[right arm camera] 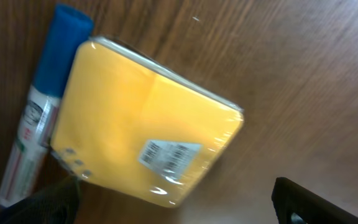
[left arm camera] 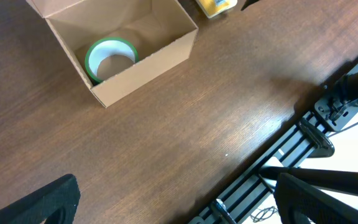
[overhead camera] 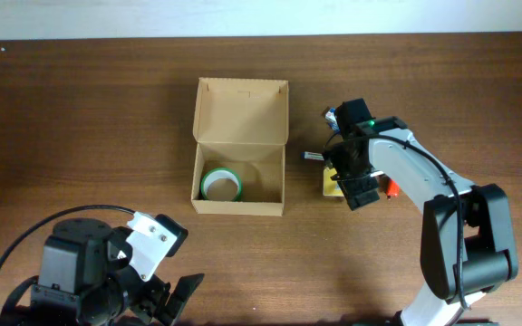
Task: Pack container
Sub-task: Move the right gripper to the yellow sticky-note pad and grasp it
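The container, a tan cardboard box [overhead camera: 240,158] with its flap lid open, stands mid-table and holds a green tape roll [overhead camera: 221,185]. Both also show in the left wrist view: box [left arm camera: 142,59], roll [left arm camera: 109,56]. My right gripper [overhead camera: 359,181] is open and hovers low over a yellow shrink-wrapped pad [right arm camera: 145,121], its fingers apart either side of it. A blue-capped marker [right arm camera: 42,109] lies against the pad's left side. My left gripper [overhead camera: 166,294] is open and empty near the front-left table edge.
An orange item [overhead camera: 391,188] peeks out beside the right arm. The marker [overhead camera: 311,156] lies left of the pad. The table's front edge and a black rail [left arm camera: 278,162] run close below the left gripper.
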Robot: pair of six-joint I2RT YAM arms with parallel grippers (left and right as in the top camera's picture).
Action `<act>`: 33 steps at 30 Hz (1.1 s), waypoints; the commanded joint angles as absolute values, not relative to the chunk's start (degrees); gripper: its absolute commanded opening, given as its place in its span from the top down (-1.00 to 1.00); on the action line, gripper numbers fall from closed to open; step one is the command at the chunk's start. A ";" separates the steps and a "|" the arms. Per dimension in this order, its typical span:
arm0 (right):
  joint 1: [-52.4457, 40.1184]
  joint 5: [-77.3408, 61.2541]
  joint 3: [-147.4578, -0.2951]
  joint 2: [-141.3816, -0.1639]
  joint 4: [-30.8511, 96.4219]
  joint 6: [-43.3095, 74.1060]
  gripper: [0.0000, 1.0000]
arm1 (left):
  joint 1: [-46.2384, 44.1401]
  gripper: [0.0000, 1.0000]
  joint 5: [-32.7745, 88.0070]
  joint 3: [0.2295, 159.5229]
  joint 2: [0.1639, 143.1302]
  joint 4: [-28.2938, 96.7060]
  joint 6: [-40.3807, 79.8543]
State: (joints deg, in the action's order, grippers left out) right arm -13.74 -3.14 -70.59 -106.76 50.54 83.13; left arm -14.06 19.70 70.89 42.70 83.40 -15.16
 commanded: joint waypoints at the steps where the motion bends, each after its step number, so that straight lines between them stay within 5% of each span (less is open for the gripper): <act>1: -13.85 -3.38 -69.30 -106.39 47.48 88.03 -0.98 | -14.09 -0.99 20.73 71.53 42.65 83.40 -14.59; 33: -13.89 0.54 -66.74 -108.51 42.72 92.42 -0.99 | -14.09 -0.99 20.71 71.53 42.65 83.40 -14.59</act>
